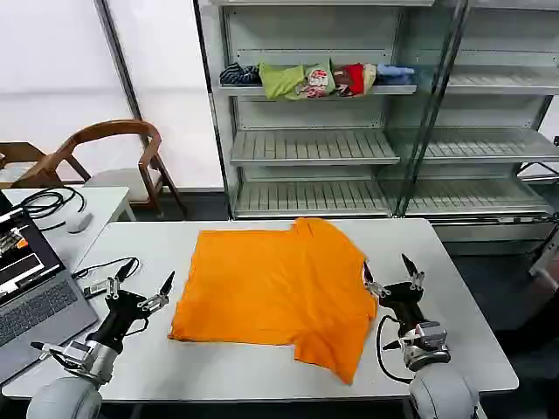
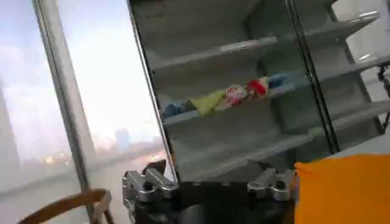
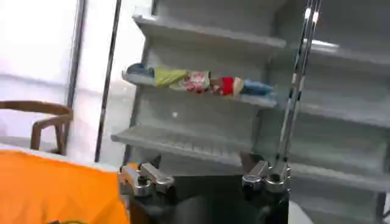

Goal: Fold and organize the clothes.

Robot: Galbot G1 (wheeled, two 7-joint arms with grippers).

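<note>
Both tools stand with fingers spread wide and hold nothing: the left tool [image 1: 140,292] sits just off one edge of the single bright orange thin-fabric T-shirt [image 1: 275,288], and the right tool [image 1: 389,279] sits at the opposite edge, close to the cloth. That one shirt lies spread between them on the white bench [image 1: 454,288]. Beyond them stands a grey metal shelf rack [image 1: 314,148] bearing one row of bundled green, red and blue clothes [image 1: 319,78], with a wooden chair [image 1: 113,153] and an open laptop [image 1: 31,292] on the left tool's side.

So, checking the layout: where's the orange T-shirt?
Head view: the orange T-shirt lies mid-table, between the left claw and right claw.
</note>
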